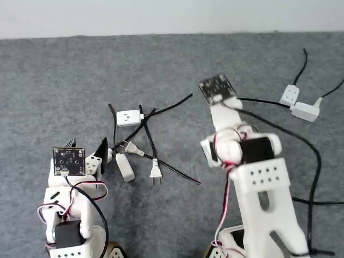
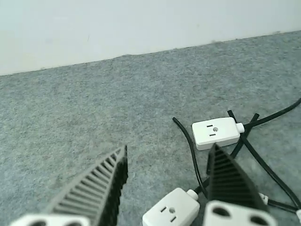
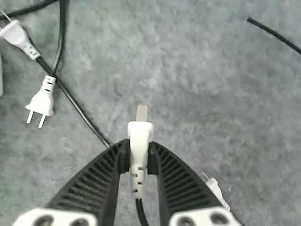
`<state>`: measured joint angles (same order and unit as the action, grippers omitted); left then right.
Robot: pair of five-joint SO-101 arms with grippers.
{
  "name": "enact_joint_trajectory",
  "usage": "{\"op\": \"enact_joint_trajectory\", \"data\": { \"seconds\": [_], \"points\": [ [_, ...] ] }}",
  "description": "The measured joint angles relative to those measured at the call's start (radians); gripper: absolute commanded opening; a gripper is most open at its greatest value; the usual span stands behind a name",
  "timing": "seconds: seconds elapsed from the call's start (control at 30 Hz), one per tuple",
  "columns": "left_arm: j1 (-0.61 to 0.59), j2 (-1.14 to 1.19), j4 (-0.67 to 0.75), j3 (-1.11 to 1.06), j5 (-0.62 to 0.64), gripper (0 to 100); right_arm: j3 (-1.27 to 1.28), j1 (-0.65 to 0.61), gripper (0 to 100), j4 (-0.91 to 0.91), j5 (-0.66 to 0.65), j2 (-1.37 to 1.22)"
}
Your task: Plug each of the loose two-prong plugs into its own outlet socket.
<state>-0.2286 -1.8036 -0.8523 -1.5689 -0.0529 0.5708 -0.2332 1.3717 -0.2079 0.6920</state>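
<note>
right wrist view gives the close look at the grip: the right jaws are clamped on a white two-prong plug (image 3: 139,141), pinching its flat moulded body from both sides. its metal prongs point away from the wrist (seen edge-on, so they read as one blade) and its black cord trails back between the ribbed black fingers (image 3: 101,183). in the high view the right arm's camera board (image 1: 217,88) sits over that spot.

left wrist view shows the left jaws spread wide with nothing between them, their sawtooth fingers (image 2: 99,186) flanking bare grey carpet-like worktop (image 1: 54,80). ahead lie two smooth white outlet sockets, both rounded blocks with a pair of slots and a round hole: the near socket (image 2: 171,210) just beside one finger, the far socket (image 2: 215,133) beyond it.

from above, two loose plugs rest between the arms, one loose plug (image 1: 155,172) with prongs toward the robot, the other plug (image 1: 129,146) nearer the sockets. thin black cords (image 1: 166,110) cross over each other around them. well off on the right side sit a white socket block (image 1: 289,95) and a white adapter (image 1: 305,111), just beside each other, each on its own black cord.
</note>
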Motion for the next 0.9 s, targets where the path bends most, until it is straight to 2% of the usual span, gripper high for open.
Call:
{"op": "enact_joint_trajectory", "data": {
  "seconds": [0.23,0.5,0.53,0.63,0.67,0.8,0.9],
  "points": [
    [0.000,0.000,0.000,0.000,0.000,27,0.249,0.106,0.8,-0.163,-0.003,0.112],
    [0.000,0.000,0.000,0.000,0.000,26,0.388,0.135,0.8,-0.301,-0.014,0.187],
    [0.000,0.000,0.000,0.000,0.000,22,0.404,0.135,0.8,-0.321,-0.014,0.193],
    [0.002,0.000,0.000,0.000,-0.015,3,0.427,0.135,0.8,-0.353,-0.014,0.195],
    [0.009,0.000,0.000,0.000,-0.026,1,0.427,0.135,0.8,-0.356,-0.014,0.195],
    [0.049,0.000,0.000,0.000,-0.063,8,0.427,0.135,0.8,-0.364,-0.011,0.195],
    [0.051,0.000,0.000,0.000,-0.061,22,0.427,0.135,0.8,-0.364,-0.011,0.195]
  ]
}}
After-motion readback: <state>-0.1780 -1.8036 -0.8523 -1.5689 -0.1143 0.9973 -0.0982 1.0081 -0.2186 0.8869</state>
